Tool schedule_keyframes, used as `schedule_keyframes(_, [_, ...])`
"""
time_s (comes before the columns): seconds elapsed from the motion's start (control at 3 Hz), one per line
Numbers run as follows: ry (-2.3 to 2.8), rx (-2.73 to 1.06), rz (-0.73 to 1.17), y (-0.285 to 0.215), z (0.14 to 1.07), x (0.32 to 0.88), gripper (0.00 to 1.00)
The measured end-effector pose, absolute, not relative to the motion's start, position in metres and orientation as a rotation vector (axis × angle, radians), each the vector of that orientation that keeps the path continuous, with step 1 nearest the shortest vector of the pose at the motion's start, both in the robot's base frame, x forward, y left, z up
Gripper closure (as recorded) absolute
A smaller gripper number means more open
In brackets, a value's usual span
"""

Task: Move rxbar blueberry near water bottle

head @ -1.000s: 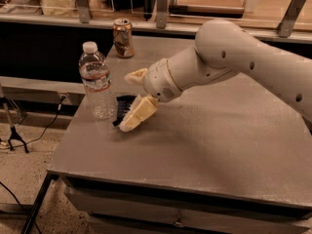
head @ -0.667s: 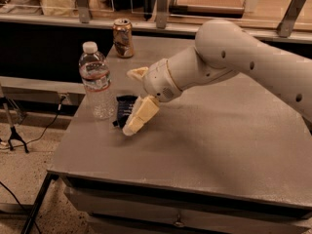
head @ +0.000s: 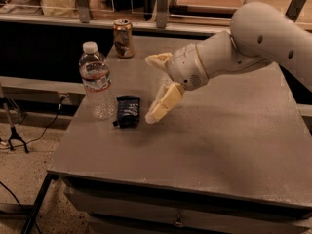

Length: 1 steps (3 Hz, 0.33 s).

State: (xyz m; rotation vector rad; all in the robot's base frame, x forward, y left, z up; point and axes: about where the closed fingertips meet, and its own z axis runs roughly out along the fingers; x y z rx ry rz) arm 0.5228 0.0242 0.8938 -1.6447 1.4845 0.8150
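Camera view shows a flat grey rectangular table (head: 219, 145) with the white jointed robot arm (head: 258, 38) reaching in from 3 o'clock.

**Change.** The cream two-finger gripper (head: 149, 88) has withdrawn from the snack bar. A moment ago its lower finger sat over the bar; it now hangs clear of it, shifted toward 3 o'clock and raised off the surface. The fingers are spread apart and hold nothing.

**Meaning for the task.** The bar has been released. The tall clear plastic water bottle with a white screw cap (head: 96, 82) stands upright near the table's 9 o'clock edge. The bar lies just beside its base, so the placement appears complete. Only retraction of the arm seems to remain.

**Other item.** A short dented metal can (head: 123, 38) stands at the 12 o'clock edge, well apart from both objects.

**Position of the task's thing.** The small flat rxbar blueberry in a dark navy wrapper (head: 128, 111) lies flat on the table, at 3 to 4 o'clock of the bottle. Contact between them cannot be confirmed. From the gripper, the bar lies at about 8 o'clock, just beside the lower fingertip and apart from it.
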Motion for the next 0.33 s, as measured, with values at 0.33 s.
schedule_keyframes(0.33, [1.484,-1.645,0.815,0.0243,0.8938,0.5228,0.00])
